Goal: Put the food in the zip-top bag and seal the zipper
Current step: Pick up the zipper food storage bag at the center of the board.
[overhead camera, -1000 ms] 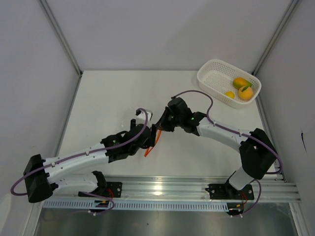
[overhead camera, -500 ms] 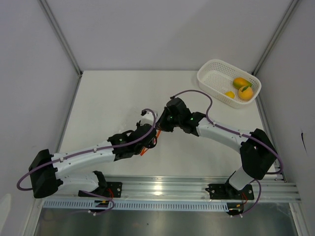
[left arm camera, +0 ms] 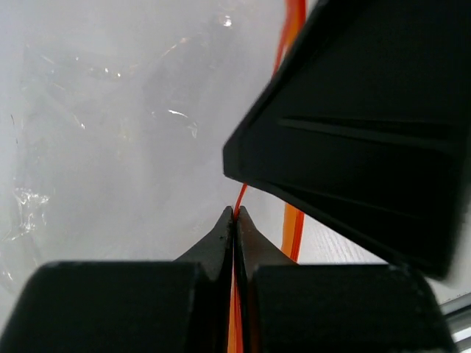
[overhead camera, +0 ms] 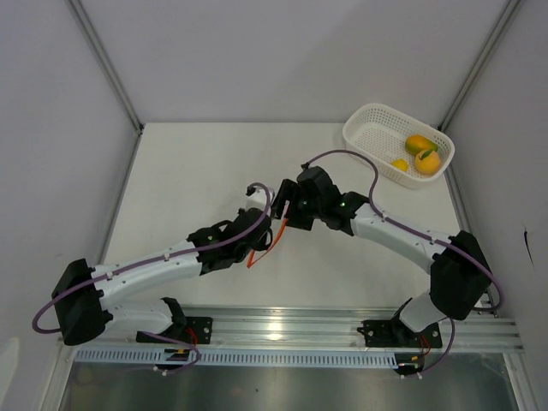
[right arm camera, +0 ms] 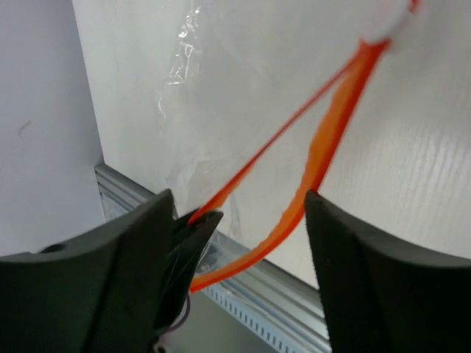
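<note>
The zip-top bag [left arm camera: 110, 125] is clear and crinkly and lies mid-table. Its red-orange zipper [overhead camera: 276, 233] is parted into two lips. My left gripper [left arm camera: 235, 212] is shut on one lip of the zipper [left arm camera: 241, 197]; the other lip [left arm camera: 293, 228] hangs free beside it. My right gripper [right arm camera: 237, 195] is open and straddles both lips [right arm camera: 324, 154] without pinching either. In the top view the two grippers [overhead camera: 267, 233] [overhead camera: 288, 214] meet over the strip. The food, two mangoes [overhead camera: 419, 144] [overhead camera: 427, 162] and a small lemon [overhead camera: 400, 164], lies in the basket.
A white perforated basket [overhead camera: 372, 128] stands at the table's back right corner. The aluminium rail [overhead camera: 342, 330] with both arm bases runs along the near edge. Grey walls close in the left, back and right sides.
My left gripper has shut on one zipper lip. My right gripper has opened and let go of the strip, and its arm has drifted slightly right.
</note>
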{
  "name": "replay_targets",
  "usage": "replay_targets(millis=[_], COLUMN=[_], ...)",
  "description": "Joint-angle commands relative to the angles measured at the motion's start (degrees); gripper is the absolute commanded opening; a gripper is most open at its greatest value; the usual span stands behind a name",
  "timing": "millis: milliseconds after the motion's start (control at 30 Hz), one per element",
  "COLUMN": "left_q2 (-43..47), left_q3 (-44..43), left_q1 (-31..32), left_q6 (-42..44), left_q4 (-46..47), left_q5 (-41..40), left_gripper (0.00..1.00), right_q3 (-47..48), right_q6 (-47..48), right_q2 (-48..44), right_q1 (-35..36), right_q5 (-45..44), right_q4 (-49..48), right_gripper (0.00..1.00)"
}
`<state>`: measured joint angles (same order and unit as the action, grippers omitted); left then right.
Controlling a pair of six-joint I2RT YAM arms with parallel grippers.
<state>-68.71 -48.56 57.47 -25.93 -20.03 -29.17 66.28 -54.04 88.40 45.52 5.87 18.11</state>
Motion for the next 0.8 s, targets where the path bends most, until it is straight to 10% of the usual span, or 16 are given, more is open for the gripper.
replay_targets(millis=[0, 167, 767], left_q2=[0.42, 0.42, 0.77], left_q3=[-2.95, -4.53, -10.24], left_q1=[-1.31, -2.54, -3.33], left_q6=[0.27, -1.05, -3.25], left_q4=[0.26, -0.44, -3.70], left_q5=[3.32, 6.05, 14.92], left_gripper=[0.00, 0.01, 0.01], right_q3=[2.10, -1.85, -15.13], right_q6=[5.96, 9.22, 10.45], right_q2=[-6.20, -13.33, -23.02], right_q1=[-0.17, -0.08, -2.01], right_q5=[-2.53, -5.86, -7.10], right_q4=[4.64, 10.89, -0.70], right_gripper=[0.79, 0.99, 0.79])
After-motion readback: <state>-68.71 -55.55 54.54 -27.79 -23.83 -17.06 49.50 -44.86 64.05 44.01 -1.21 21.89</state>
